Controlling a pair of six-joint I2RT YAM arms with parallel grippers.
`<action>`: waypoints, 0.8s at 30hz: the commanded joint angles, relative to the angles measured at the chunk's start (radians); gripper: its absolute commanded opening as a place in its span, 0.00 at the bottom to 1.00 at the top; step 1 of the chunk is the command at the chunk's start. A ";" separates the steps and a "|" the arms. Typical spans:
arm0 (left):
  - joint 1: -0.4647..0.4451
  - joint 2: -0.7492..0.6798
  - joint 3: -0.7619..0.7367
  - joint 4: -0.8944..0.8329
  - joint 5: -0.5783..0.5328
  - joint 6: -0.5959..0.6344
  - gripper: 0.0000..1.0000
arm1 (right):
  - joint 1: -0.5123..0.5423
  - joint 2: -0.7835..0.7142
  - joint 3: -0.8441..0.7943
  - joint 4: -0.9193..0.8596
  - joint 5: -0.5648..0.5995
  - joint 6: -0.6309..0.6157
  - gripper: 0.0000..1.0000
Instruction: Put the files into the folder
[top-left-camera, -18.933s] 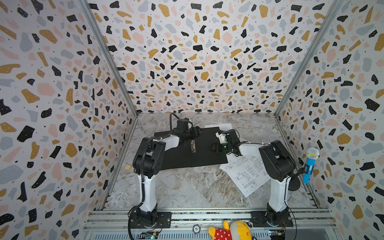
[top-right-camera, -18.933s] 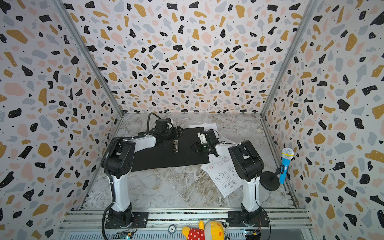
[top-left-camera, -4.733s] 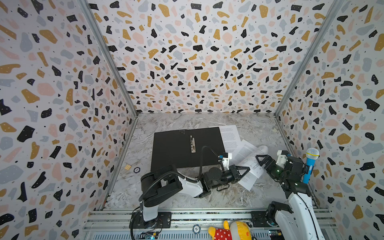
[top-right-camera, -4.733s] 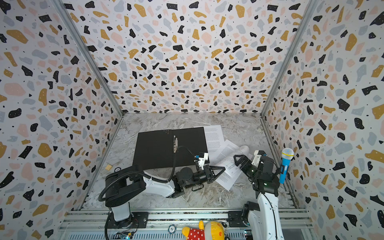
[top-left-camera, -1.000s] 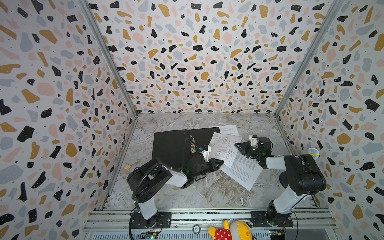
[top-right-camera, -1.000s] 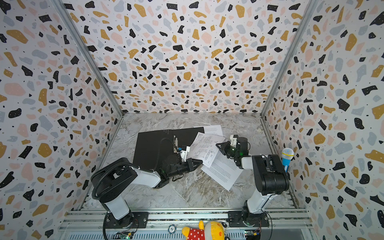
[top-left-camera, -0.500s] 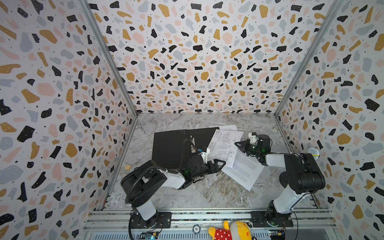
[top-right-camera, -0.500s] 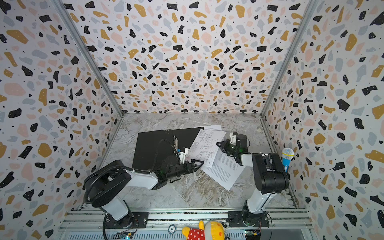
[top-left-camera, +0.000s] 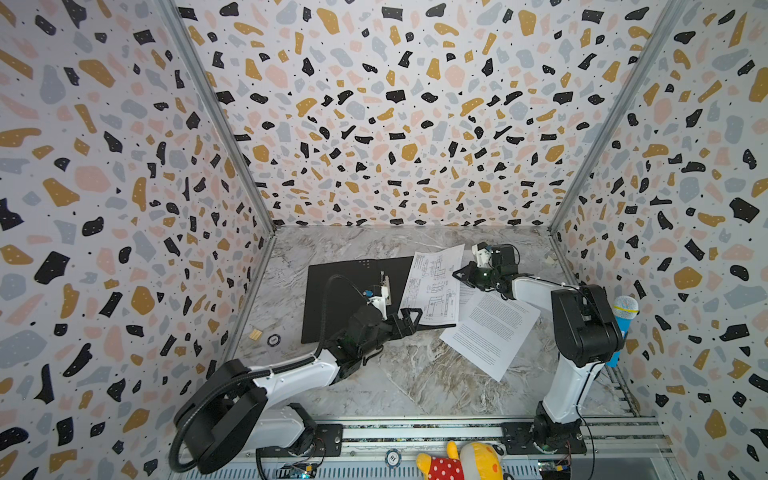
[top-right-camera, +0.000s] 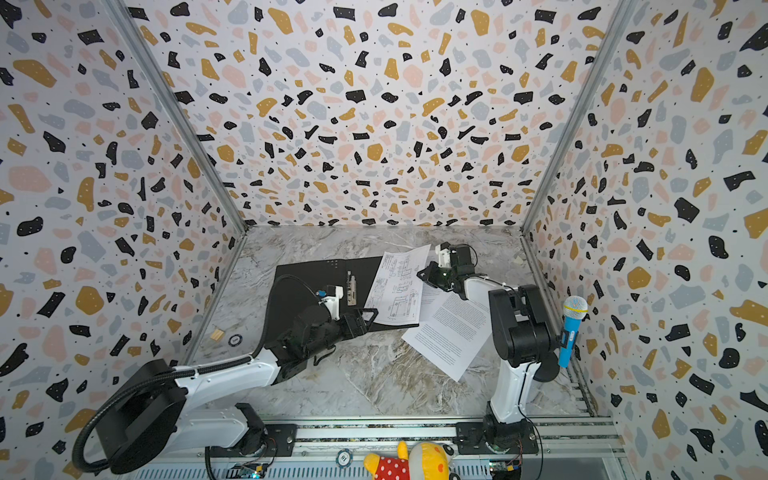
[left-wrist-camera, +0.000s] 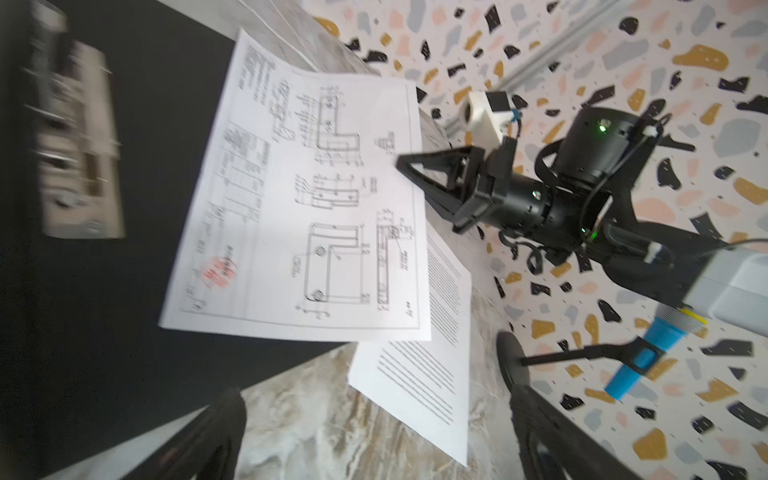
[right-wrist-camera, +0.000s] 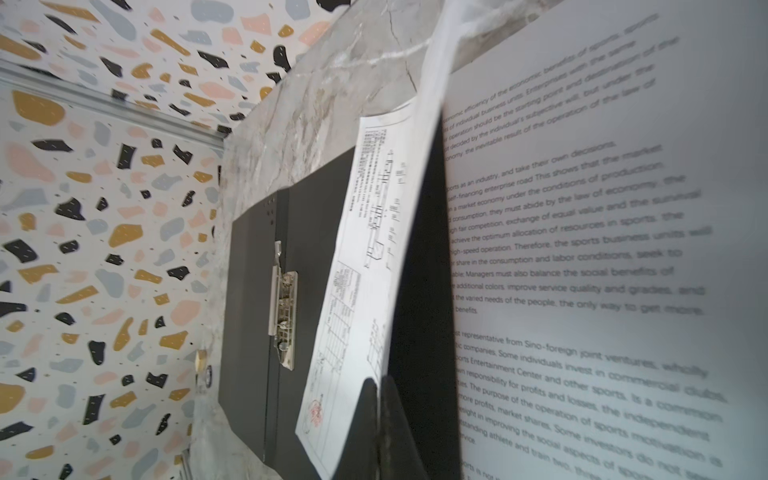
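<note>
Pinching the drawing sheet (top-left-camera: 434, 286), the right claw (top-left-camera: 457, 275) is closed; left claw (top-left-camera: 411, 319) gapes empty; text sheet (right-wrist-camera: 582, 270) reads "Sino-foreign joint ventures".

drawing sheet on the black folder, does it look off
Yes: the white line-drawing sheet lies crooked on the flat black open folder, its far end overhanging the folder's edge, one side lifted in the shut right gripper.

Your top views hang high behind the left pincer (top-left-camera: 413, 321) and right pincer (top-left-camera: 456, 274), looking down and forward from far off, and they share the whole scene. Your left wrist view looks past the left pincer (left-wrist-camera: 374, 399), close, at the drawing sheet (left-wrist-camera: 303, 208) and the right pincer (left-wrist-camera: 405, 164). Your right wrist view hugs the right pincer (right-wrist-camera: 376, 386) and shares that sheet (right-wrist-camera: 365, 257).
</note>
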 joint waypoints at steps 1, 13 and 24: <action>0.048 -0.091 -0.031 -0.125 -0.114 0.083 1.00 | 0.017 0.001 0.051 -0.112 0.071 -0.147 0.00; 0.230 -0.066 -0.047 -0.136 -0.005 0.155 0.99 | 0.067 0.002 0.047 0.043 -0.032 -0.361 0.00; 0.248 -0.059 -0.065 -0.110 0.012 0.157 1.00 | 0.087 -0.094 -0.036 0.205 -0.091 -0.395 0.00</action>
